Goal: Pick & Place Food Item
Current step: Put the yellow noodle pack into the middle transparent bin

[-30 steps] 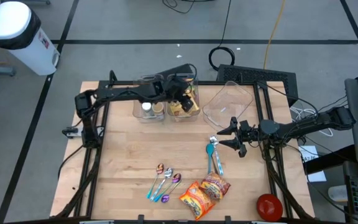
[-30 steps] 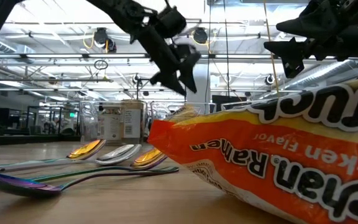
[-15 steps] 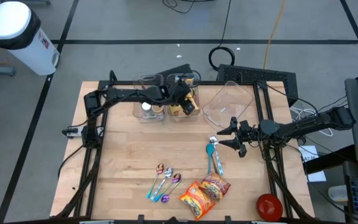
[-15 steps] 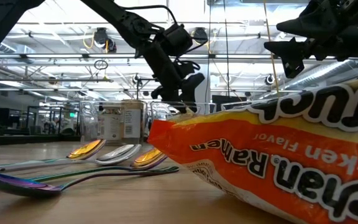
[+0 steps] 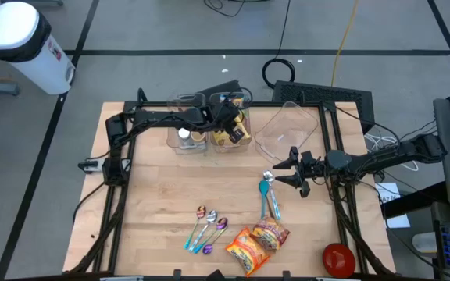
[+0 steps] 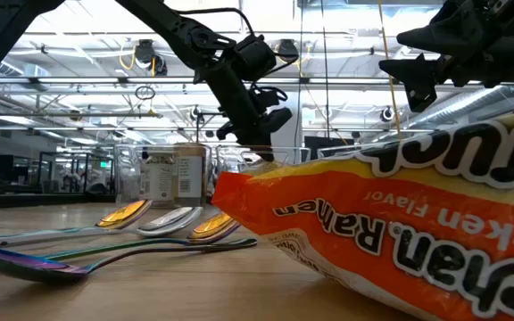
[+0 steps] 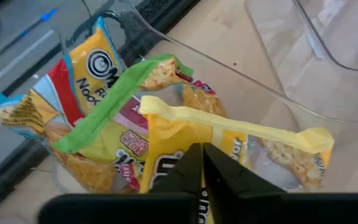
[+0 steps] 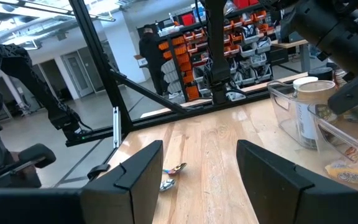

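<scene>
While the left gripper [image 5: 226,131] sits down inside the clear bin [image 5: 244,139] at the far side of the table, its fingers are pinched together on the yellow noodle packet [image 7: 185,146] lying on top of the pile. The hold looks thin, catching only wrapper. Risk: on lifting, the film could slip free, or the neighbouring red-and-yellow packet [image 7: 82,74] with the green strip could drag up with it and spill over the bin wall.

To the right, the empty tilted clear container [image 5: 287,125] lies just beside the bin; a wide swing out could clip it. The right gripper [image 5: 293,170] hovers above the teal spoon [image 5: 266,187], fingers apart, holding nothing.

Hidden or unclear:
- How much packet lies between the left fingers: the wrist view cuts off the contact.
- The high view shows the arm covering most of the bin contents.
- In the low view, a ramen packet [image 6: 391,241] close to the lens blocks the table behind.
</scene>
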Robot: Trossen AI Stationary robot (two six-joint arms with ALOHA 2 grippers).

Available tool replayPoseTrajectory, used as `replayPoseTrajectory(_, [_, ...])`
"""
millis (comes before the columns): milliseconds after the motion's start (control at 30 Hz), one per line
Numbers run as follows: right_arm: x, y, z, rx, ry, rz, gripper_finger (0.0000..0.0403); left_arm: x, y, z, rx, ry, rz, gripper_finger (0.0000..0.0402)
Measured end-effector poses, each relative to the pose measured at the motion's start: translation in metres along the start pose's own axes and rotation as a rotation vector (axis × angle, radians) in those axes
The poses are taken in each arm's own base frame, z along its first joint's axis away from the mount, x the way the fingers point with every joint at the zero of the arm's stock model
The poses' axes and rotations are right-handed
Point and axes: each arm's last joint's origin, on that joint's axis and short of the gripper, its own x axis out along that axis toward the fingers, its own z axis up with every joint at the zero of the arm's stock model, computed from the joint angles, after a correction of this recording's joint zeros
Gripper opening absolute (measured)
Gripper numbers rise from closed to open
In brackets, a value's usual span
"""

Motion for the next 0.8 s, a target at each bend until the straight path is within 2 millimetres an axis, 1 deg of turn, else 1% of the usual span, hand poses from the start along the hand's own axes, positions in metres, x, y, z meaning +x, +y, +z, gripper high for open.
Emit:
replayPoseTrajectory(67, [0.000, 0.000, 0.000, 0.000, 0.000, 0.000, 0.0196, 0.000, 0.001, 0.001, 0.004, -0.009, 0.023, 0.0011])
replayPoseTrajectory(167, [0.000, 0.000, 0.000, 0.000, 0.001, 0.000, 0.0196, -0.002, 0.004, 0.002, 0.001, -0.015, 0.037, 0.0046])
replayPoseTrajectory(367, [0.000, 0.000, -0.001, 0.000, 0.006, -0.001, 0.0196, -0.019, 0.008, 0.013, -0.038, -0.065, 0.050, 0.0158])
replayPoseTrajectory(433, [0.000, 0.000, -0.001, 0.000, 0.007, -0.002, 0.0196, -0.019, 0.011, 0.014, -0.056, -0.069, 0.060, 0.0197])
replayPoseTrajectory(500, [0.000, 0.000, -0.001, 0.000, 0.007, -0.001, 0.0196, -0.018, 0.015, 0.014, -0.068, -0.054, 0.033, 0.0232])
replayPoseTrajectory(633, [0.000, 0.000, -0.001, 0.000, 0.010, -0.002, 0.0196, 0.001, 0.021, 0.004, -0.089, 0.018, -0.056, 0.0279])
replayPoseTrajectory(700, [0.000, 0.000, -0.001, 0.000, 0.011, -0.003, 0.0196, 0.012, 0.023, -0.003, -0.109, 0.054, -0.048, 0.0290])
replayPoseTrajectory(800, [0.000, 0.000, -0.001, 0.000, 0.014, -0.004, 0.0196, 0.022, 0.026, -0.008, -0.124, 0.071, -0.033, 0.0295])
